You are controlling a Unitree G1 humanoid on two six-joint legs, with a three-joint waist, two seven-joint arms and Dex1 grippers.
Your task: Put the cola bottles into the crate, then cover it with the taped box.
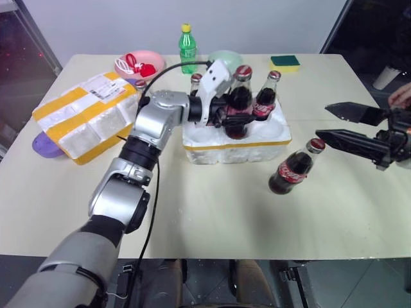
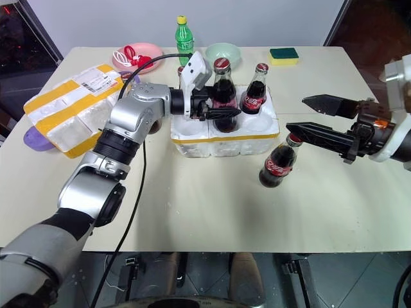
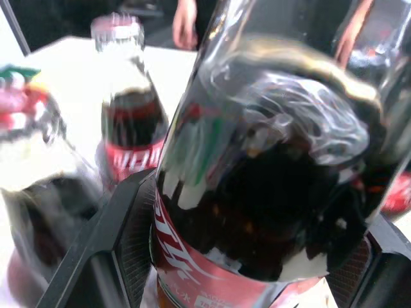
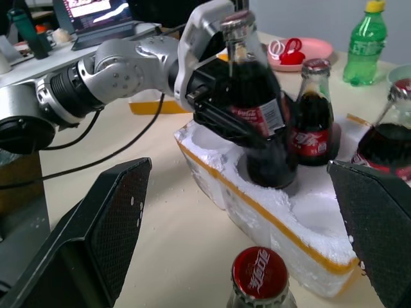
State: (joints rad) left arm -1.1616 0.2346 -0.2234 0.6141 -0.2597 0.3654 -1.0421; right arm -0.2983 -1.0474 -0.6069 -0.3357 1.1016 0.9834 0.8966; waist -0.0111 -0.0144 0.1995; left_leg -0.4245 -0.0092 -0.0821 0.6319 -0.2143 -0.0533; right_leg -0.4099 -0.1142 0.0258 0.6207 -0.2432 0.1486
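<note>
The crate (image 1: 257,146), a low white foam block with a yellow band, stands mid-table. My left gripper (image 1: 230,114) is shut on a cola bottle (image 1: 239,101), held upright with its base low in a front well. A second cola bottle (image 1: 266,96) stands in the back right well. Behind my left wrist a third bottle (image 4: 313,128) stands in a back well. Another cola bottle (image 1: 294,168) stands on the table just right of the crate. My right gripper (image 1: 322,122) hangs open a little above and to the right of that bottle. The taped box (image 1: 83,119) lies at the left.
A green plastic bottle (image 1: 187,48), a pink bowl (image 1: 139,63), a pale green bowl (image 1: 225,59) and a sponge (image 1: 284,61) line the far edge. A purple dish (image 1: 43,145) peeks from under the taped box. A person's hand (image 1: 401,95) shows at the right edge.
</note>
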